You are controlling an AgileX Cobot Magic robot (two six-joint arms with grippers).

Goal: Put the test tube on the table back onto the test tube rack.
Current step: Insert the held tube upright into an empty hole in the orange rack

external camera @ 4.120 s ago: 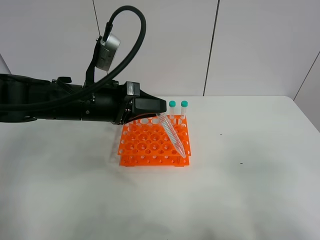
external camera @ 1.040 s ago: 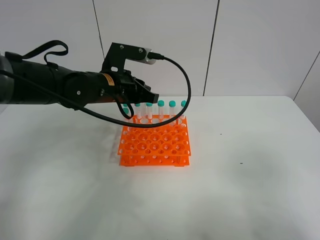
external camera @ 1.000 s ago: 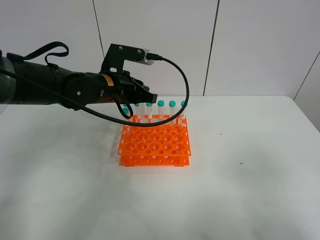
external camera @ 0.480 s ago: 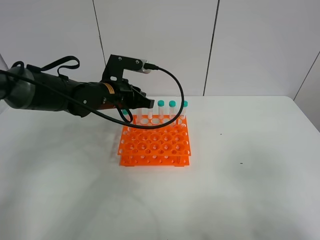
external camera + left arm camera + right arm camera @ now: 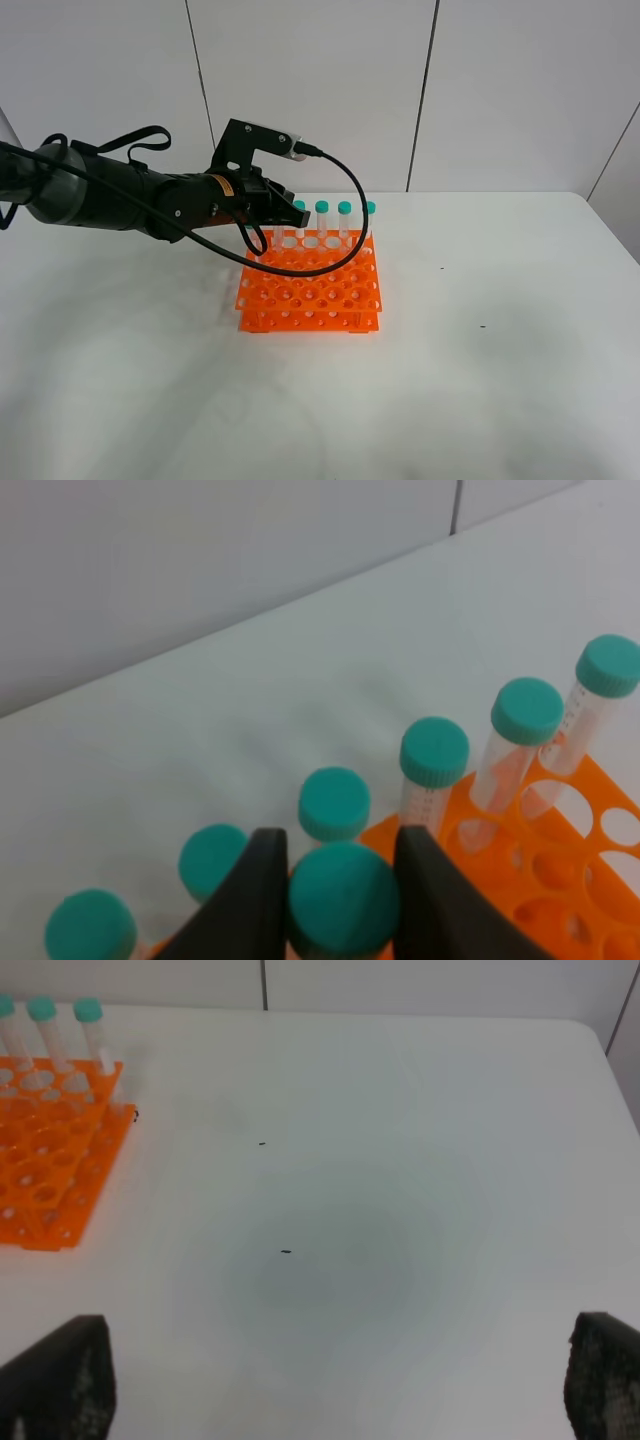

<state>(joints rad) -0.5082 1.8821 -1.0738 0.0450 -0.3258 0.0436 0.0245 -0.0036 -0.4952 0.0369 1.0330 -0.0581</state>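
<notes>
The test tube point(image 5: 343, 898) shows its teal cap between the two black fingers point(image 5: 255, 900) of my left gripper point(image 5: 343, 905), which is shut on it. It stands over the back row of the orange test tube rack point(image 5: 310, 285), among several like tubes point(image 5: 434, 750). In the exterior high view the left gripper point(image 5: 278, 212) hangs at the rack's back left, hiding the held tube; three capped tubes point(image 5: 322, 208) stand to its right. My right gripper point(image 5: 330, 1385) is open, fingers wide apart over the bare white table point(image 5: 400, 1160), far to the right of the rack point(image 5: 50, 1180).
A black cable point(image 5: 350, 215) loops from the left wrist over the rack's back rows. The table point(image 5: 480, 380) stretches white to the right and front of the rack, with small dark specks point(image 5: 287, 1252). A grey panelled wall stands behind.
The left arm has drawn leftward and sunk a little along the rack's back row, uncovering more capped tubes on its right. The right gripper's view is unchanged.
</notes>
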